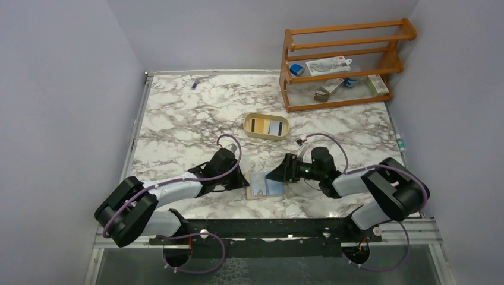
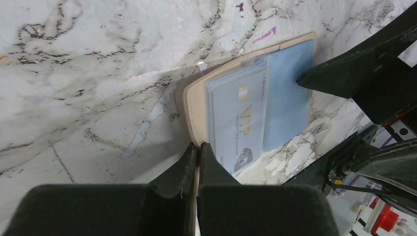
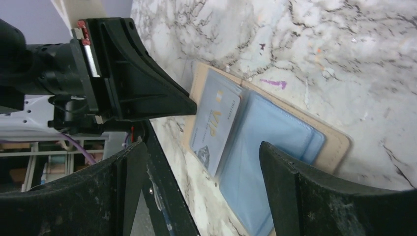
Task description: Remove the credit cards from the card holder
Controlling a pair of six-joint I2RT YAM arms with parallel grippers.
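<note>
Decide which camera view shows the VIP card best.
The left wrist view: the VIP card sits mid-frame, lettering readable. The right wrist view shows it smaller, foreshortened; the top external view, only a tiny pale patch.

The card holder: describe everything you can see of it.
The card holder lies open and flat on the marble table, near the arms' bases. Its outside looks like tan leather; the inner pockets are light blue. A pale card marked VIP sits in a clear-looking slot on one half. The left gripper pinches its tan edge between its fingers; the open right gripper straddles the other side, one finger seemingly touching the blue lining.
</note>
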